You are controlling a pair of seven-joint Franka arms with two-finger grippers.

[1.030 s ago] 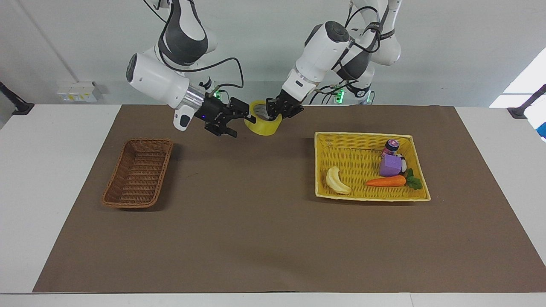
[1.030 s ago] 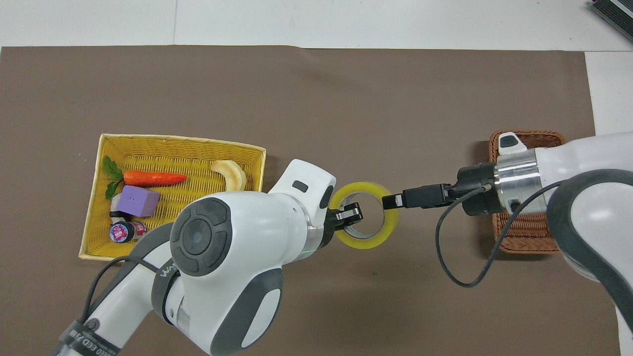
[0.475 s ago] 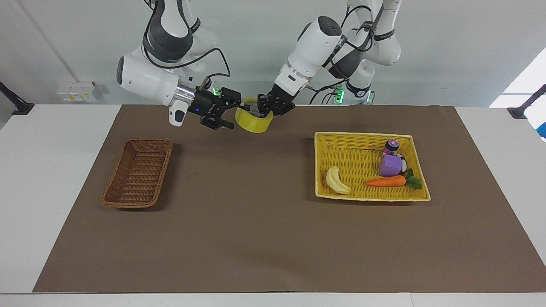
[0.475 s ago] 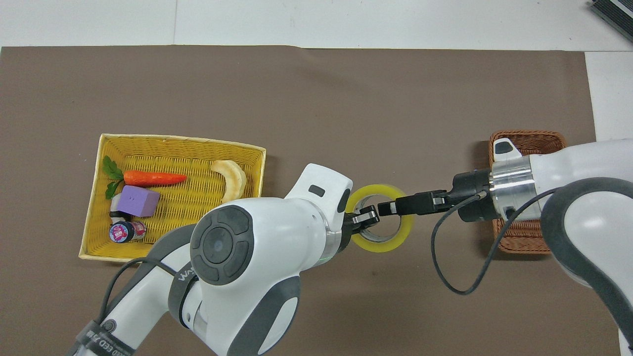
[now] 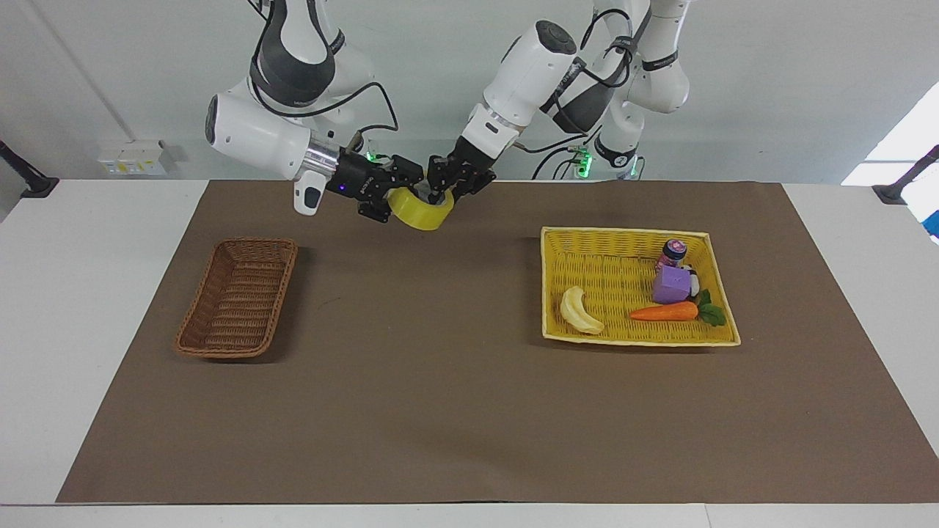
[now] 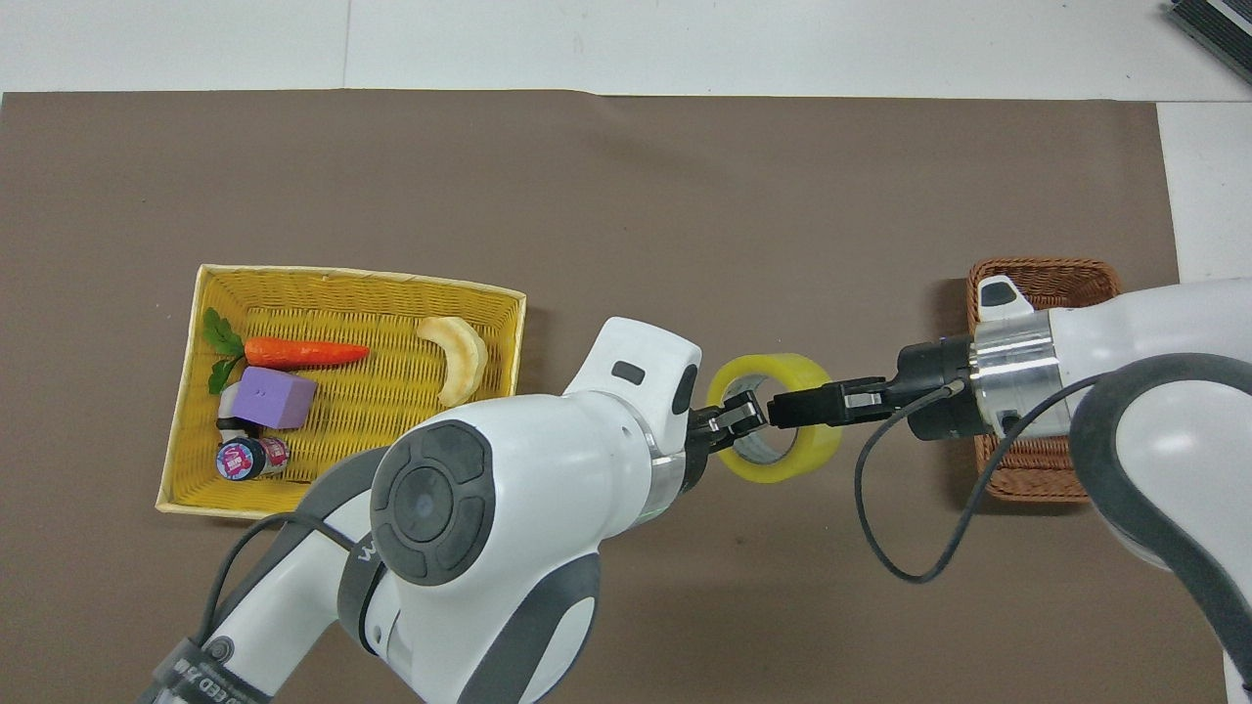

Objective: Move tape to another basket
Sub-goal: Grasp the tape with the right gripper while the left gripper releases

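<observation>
The yellow tape (image 5: 419,212) is up in the air over the brown mat, between the two baskets and tilted. It also shows in the overhead view (image 6: 810,458). My left gripper (image 5: 444,186) is opening on the tape's wall at the side toward the left arm, one finger in the core; it shows in the overhead view too (image 6: 736,416). My right gripper (image 5: 387,196) reaches level from the other side and meets the tape's wall (image 6: 797,408). The dark brown wicker basket (image 5: 253,243) stands empty toward the right arm's end, partly under the right arm (image 6: 1045,267).
A flat yellow woven tray (image 5: 623,233) toward the left arm's end holds a banana (image 5: 579,312), a carrot (image 5: 664,312), a purple block (image 5: 671,284) and a small jar (image 5: 671,251). Bare brown mat lies between the tray and the basket.
The left gripper has carried the tape toward the right arm's end and lifted it slightly. The right gripper has closed in onto the tape's wall. The tape has tilted.
</observation>
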